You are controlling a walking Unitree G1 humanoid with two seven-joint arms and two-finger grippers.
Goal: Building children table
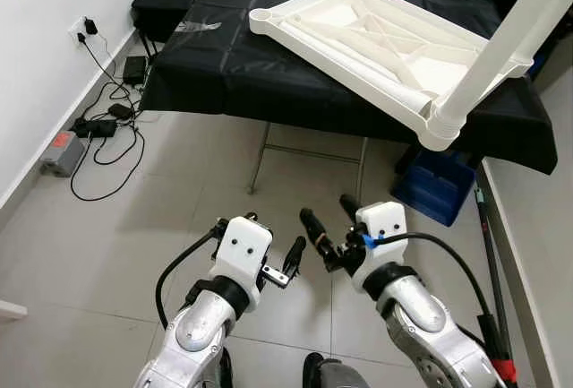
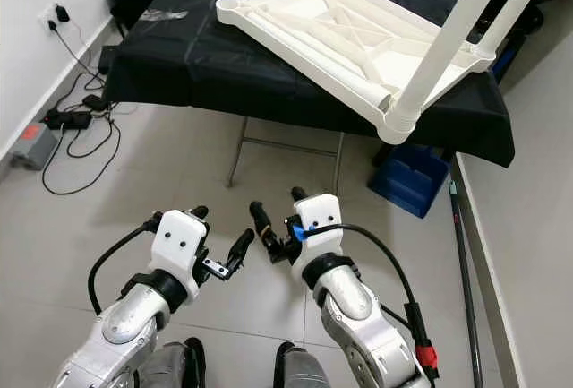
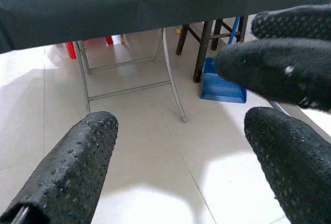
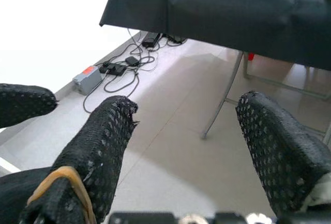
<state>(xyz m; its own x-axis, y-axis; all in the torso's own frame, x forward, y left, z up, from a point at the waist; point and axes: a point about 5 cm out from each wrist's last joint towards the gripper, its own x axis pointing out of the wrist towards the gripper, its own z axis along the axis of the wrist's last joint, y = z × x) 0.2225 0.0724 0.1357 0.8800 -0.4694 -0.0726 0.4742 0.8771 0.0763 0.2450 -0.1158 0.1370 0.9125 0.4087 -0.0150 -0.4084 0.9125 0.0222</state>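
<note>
Two grippers hang low in frame, left gripper [image 1: 257, 247] and right gripper [image 1: 329, 220], both spread wide, empty. Upper right, an upturned white children's table [image 1: 376, 43] lies on a black-draped folding table [image 1: 224, 56].

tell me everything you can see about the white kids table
The white kids table looks like moulded plastic and lies upside down on a folding table draped in black cloth, its ribbed underside facing up. One round leg stands in the near corner socket, another rises at the far edge, and the left corner socket is bare. Its near corner overhangs the cloth's edge. Nothing grips it.
</note>
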